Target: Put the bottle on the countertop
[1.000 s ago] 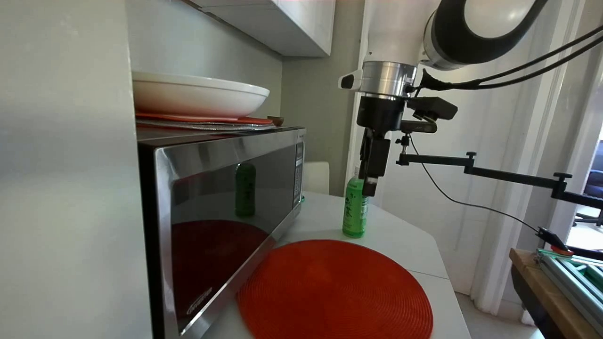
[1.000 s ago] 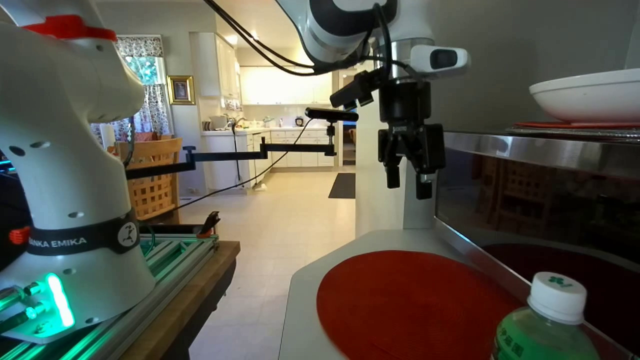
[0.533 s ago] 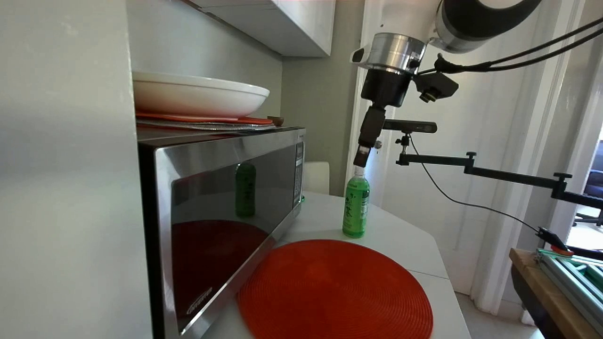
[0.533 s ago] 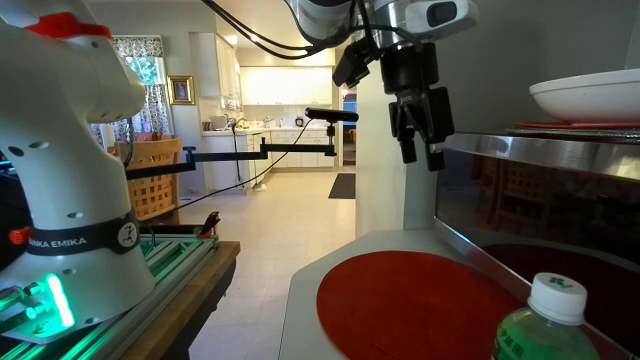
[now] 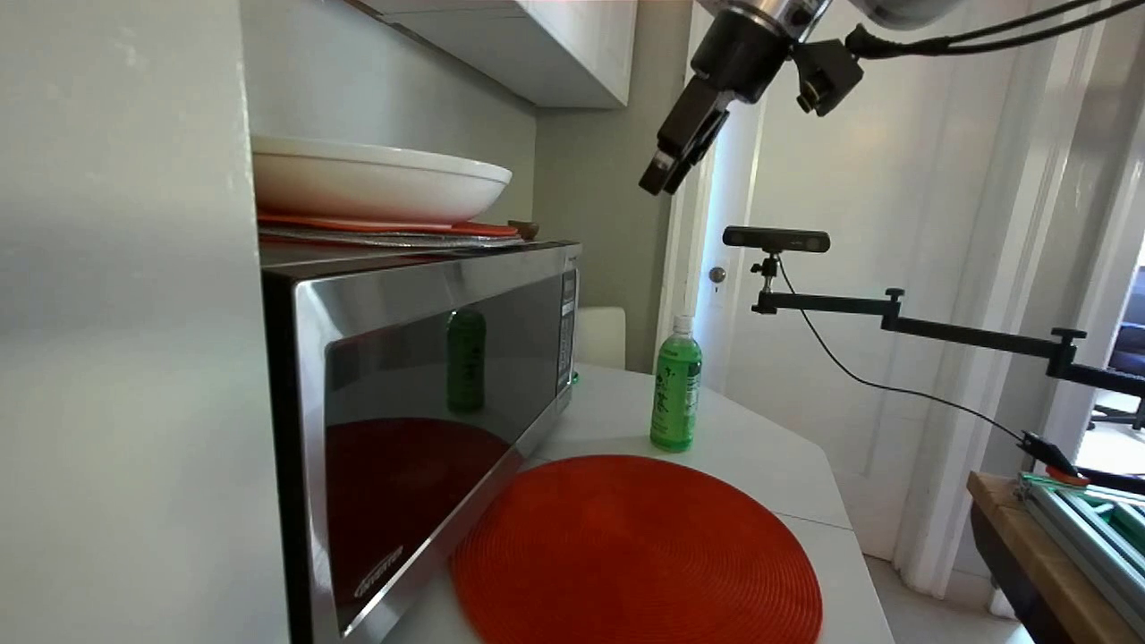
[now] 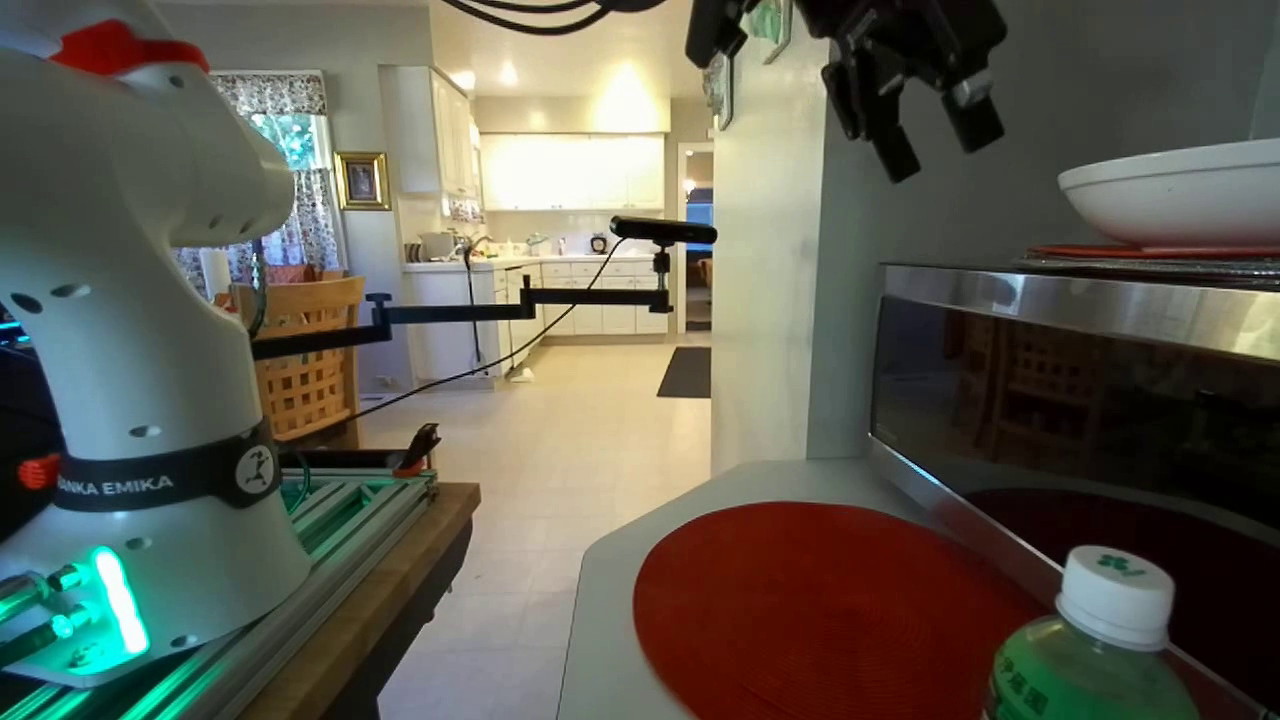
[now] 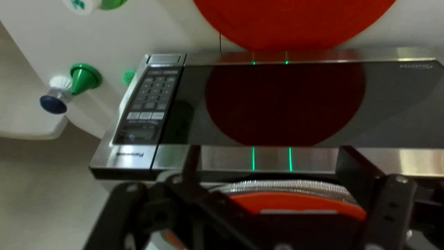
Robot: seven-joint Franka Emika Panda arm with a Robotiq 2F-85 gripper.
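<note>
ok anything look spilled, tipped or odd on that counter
Nothing stands out: the green bottle stands upright and capped on the white countertop, no spill shows beside it, and the red mat lies flat.

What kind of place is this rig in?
Probably a home kitchen: a microwave stands on a white countertop, and in an exterior view white cabinets and patterned curtains show in the background.
</note>
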